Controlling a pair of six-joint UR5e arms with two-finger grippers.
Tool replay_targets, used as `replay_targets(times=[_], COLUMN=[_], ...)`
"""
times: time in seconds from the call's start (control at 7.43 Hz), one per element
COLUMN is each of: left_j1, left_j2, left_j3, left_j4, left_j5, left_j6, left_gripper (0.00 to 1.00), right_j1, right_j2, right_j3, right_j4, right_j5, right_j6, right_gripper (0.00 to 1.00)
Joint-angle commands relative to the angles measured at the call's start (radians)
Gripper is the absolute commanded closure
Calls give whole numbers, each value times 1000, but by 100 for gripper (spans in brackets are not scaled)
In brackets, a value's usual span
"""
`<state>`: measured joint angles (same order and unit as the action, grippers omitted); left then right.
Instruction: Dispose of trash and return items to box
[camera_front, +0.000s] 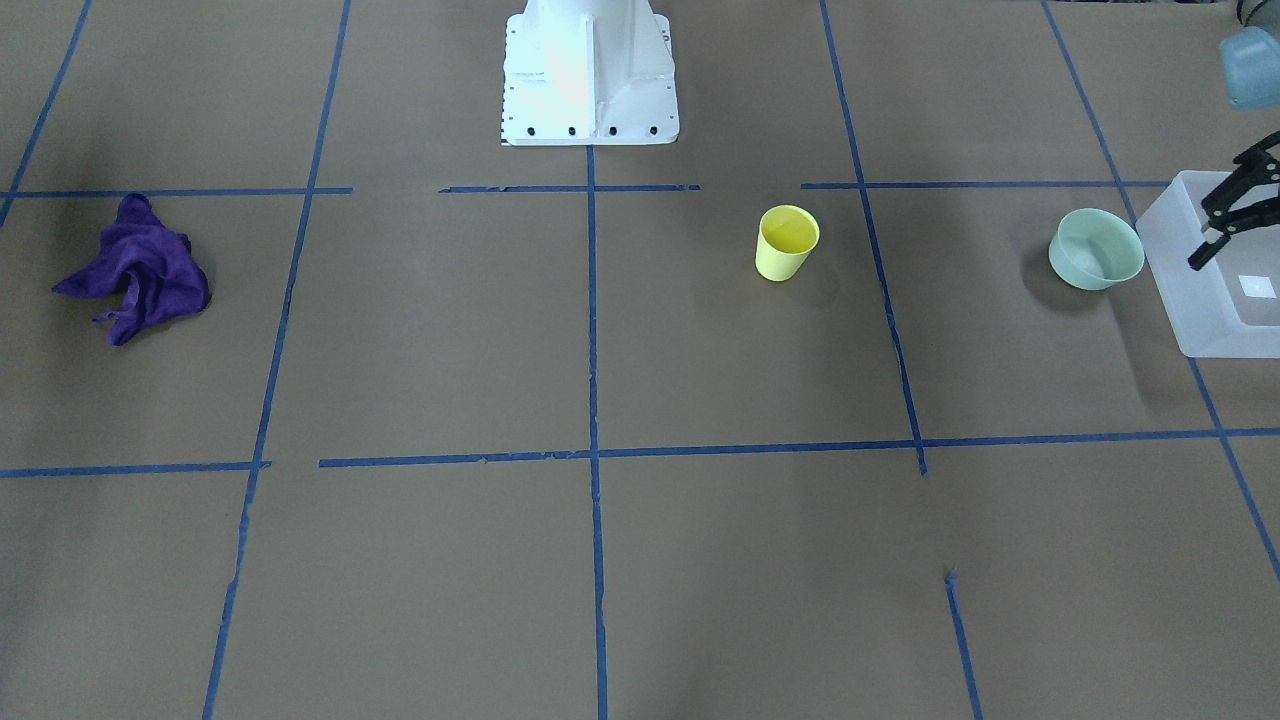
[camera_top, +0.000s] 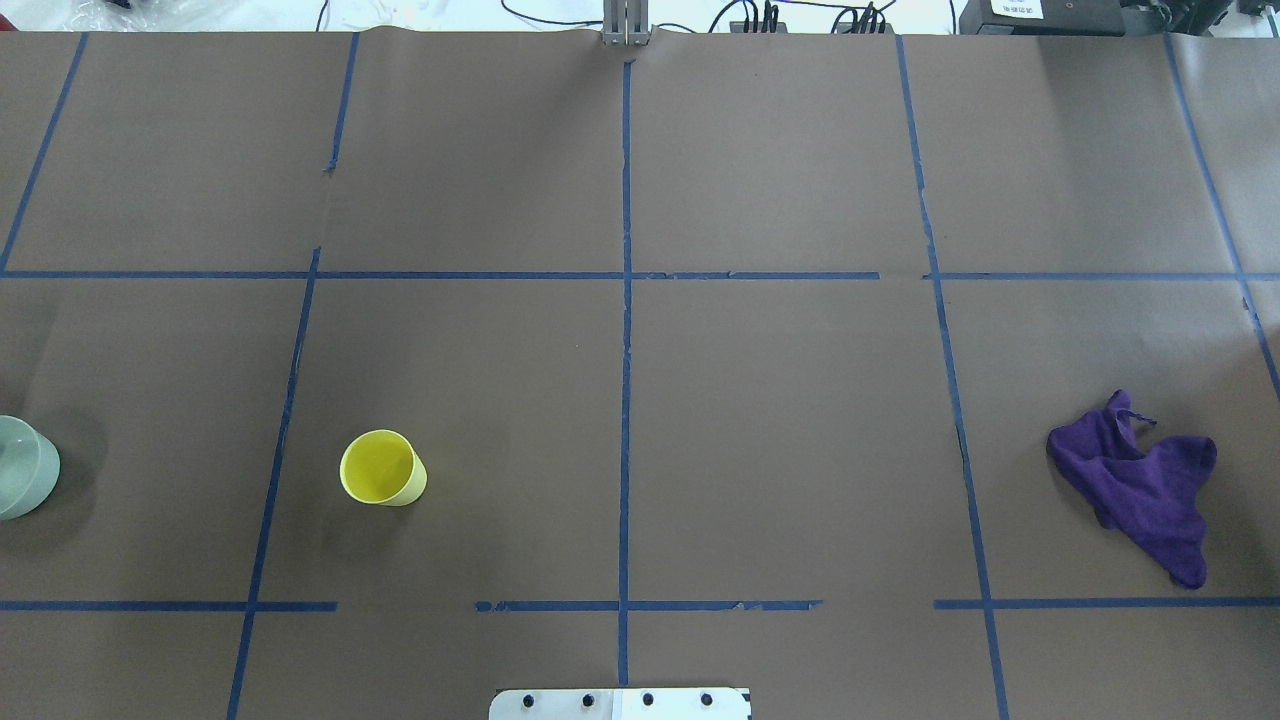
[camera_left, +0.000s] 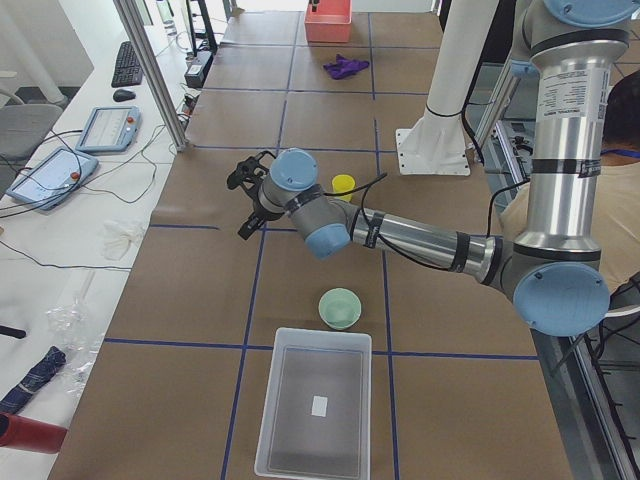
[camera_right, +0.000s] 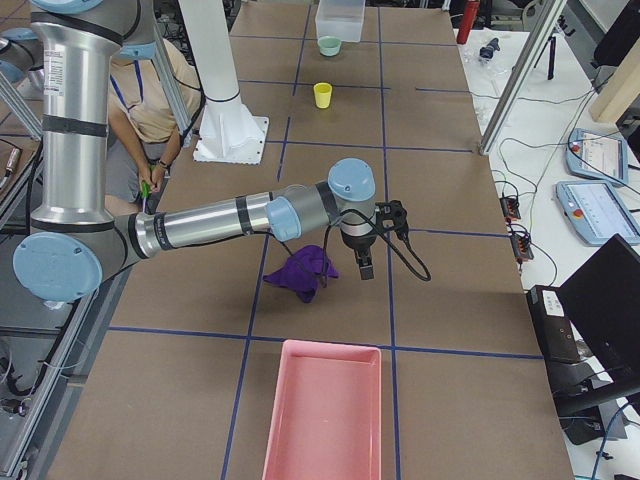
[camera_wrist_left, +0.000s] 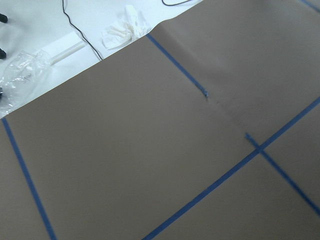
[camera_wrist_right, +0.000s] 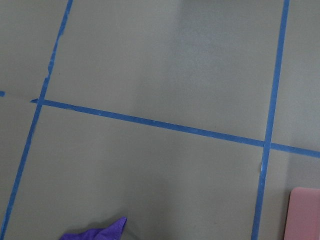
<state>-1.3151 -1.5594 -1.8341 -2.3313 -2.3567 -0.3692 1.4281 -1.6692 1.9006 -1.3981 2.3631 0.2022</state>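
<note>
The yellow cup (camera_front: 787, 243) stands upright on the brown paper, also in the overhead view (camera_top: 382, 468). The mint-green bowl (camera_front: 1096, 249) sits upright just beside the translucent box (camera_front: 1215, 300), which looks empty with its white label showing. My left gripper (camera_front: 1222, 212) hangs in the air with its fingers apart and holds nothing; from the exterior left view (camera_left: 240, 205) it is well away from the bowl (camera_left: 339, 307) and the box (camera_left: 312, 410). My right gripper (camera_right: 365, 262) points down just beside a crumpled purple cloth (camera_right: 303, 270); it is open.
A pink tray (camera_right: 325, 410) lies at the table's end on my right, near the purple cloth (camera_top: 1140, 485). The white robot base (camera_front: 588, 75) stands at the middle. Crumpled white gloves (camera_wrist_left: 125, 27) and a plastic bag lie off the table's far edge.
</note>
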Motion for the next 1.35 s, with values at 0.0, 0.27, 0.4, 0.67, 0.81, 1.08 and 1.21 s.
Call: replay_targets(times=[0.0, 0.27, 0.4, 0.67, 0.81, 1.08, 1.21], left_j1=[225, 424, 536, 620, 626, 687, 748], left_j2=[78, 110, 113, 111, 105, 101, 82], left_j3=[-170, -226, -232, -258, -290, -303, -301], left_j4=[-13, -11, -10, 38, 143, 204, 232], left_j5=[165, 286, 397, 471, 475, 526, 568], left_j6=[-310, -605, -737, -829, -830, -862, -925], left_gripper=[0, 1, 6, 12, 13, 13, 14], right_j1=[0, 0, 0, 0, 0, 0, 0], right_j2=[2, 2, 2, 0, 0, -3, -4], right_j3=[0, 0, 0, 0, -2, 0, 0], right_j4=[7, 7, 7, 7, 7, 7, 7], right_j5=[1, 1, 1, -1, -1, -1, -1], right_j6=[34, 39, 39, 39, 39, 39, 39], right_gripper=[0, 0, 0, 0, 0, 0, 0])
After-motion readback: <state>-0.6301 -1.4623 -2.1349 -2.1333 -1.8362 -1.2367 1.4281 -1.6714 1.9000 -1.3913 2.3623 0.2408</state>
